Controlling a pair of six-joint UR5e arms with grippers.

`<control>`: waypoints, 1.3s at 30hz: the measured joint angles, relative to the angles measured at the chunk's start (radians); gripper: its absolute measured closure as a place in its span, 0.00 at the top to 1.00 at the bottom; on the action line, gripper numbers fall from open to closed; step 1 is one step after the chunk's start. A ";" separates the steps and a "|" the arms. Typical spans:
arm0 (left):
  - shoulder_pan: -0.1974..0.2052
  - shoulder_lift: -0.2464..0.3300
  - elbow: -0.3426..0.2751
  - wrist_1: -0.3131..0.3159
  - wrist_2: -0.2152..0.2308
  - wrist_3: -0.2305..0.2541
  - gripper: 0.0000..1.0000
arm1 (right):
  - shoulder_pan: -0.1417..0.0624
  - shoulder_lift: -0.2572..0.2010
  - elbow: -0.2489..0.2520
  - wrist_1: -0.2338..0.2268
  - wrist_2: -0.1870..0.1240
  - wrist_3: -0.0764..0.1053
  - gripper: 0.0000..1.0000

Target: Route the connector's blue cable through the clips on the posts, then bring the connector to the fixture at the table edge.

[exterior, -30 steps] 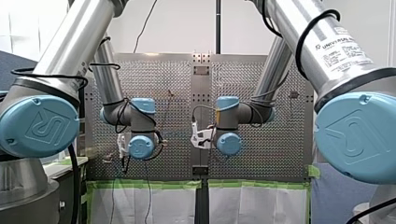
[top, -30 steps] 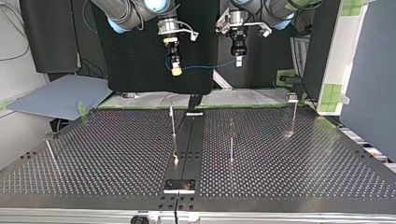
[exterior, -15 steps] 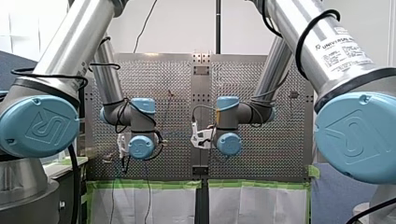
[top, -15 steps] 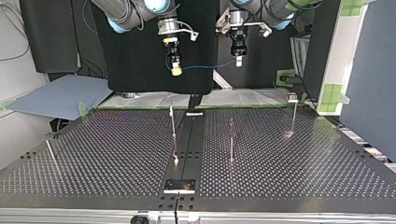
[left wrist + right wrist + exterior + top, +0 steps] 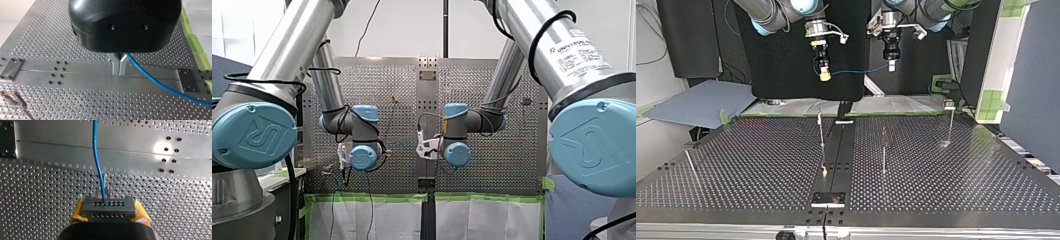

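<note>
Over table: right end effector grips connector, left end effector cable.

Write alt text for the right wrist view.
My right gripper holds a grey connector between its yellow pads, above the perforated table. A blue cable runs from the connector's face straight ahead, over a smooth metal strip set in the table.
</note>
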 joint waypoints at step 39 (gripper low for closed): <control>-0.040 -0.049 -0.018 0.054 -0.013 0.049 0.00 | 0.000 0.058 -0.008 0.035 -0.009 0.001 0.00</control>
